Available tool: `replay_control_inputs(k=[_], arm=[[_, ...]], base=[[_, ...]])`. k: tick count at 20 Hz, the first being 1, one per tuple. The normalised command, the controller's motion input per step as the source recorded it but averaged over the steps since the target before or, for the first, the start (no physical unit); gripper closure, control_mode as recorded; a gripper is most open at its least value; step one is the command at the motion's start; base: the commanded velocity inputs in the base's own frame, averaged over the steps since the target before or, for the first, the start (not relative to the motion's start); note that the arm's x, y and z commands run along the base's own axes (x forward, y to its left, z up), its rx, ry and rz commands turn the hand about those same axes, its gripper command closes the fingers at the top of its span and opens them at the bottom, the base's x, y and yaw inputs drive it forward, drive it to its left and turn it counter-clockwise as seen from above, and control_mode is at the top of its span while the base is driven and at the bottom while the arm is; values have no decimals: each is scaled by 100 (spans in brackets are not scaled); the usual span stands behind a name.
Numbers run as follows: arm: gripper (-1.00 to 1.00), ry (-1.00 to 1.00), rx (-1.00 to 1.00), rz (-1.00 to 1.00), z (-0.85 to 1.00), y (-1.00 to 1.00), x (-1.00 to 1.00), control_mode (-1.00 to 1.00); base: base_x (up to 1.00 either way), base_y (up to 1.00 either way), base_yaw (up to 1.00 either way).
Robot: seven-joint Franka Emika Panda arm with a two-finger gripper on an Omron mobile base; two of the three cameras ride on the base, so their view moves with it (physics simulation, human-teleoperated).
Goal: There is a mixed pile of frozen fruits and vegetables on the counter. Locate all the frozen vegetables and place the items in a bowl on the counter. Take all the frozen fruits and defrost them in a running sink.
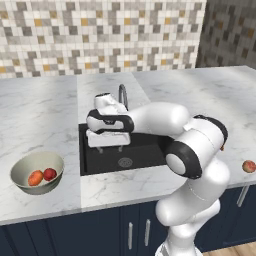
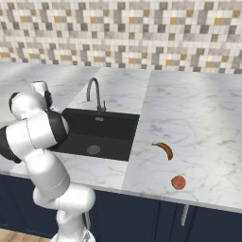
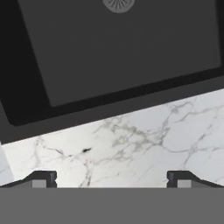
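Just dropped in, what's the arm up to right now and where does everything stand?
The gripper hangs open and empty over the black sink. The red ball and orange piece already lie in the bowl, left of the sink. The banana and reddish-peach ball wait on the counter to the sink's right.

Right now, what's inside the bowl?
The bowl holds the orange carrot piece and the glossy red ball, side by side. Its near rim hides the bottom beneath them.
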Motion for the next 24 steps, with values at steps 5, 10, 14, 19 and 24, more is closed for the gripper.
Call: replay_control_inputs(k=[5,10,14,19,24], arm=[[-100,6,0,0,-7,-59,5,-100],[-100,5,0,0,-10,-62,4,-100],[-100,6,0,0,-9,-61,5,-100],[-100,5,0,0,-9,-62,4,-100],[-100,5,-1,0,-8,-60,6,-100]], base=[[0,0,0],[0,0,0],[0,0,0],[0,0,0],[0,0,0]])
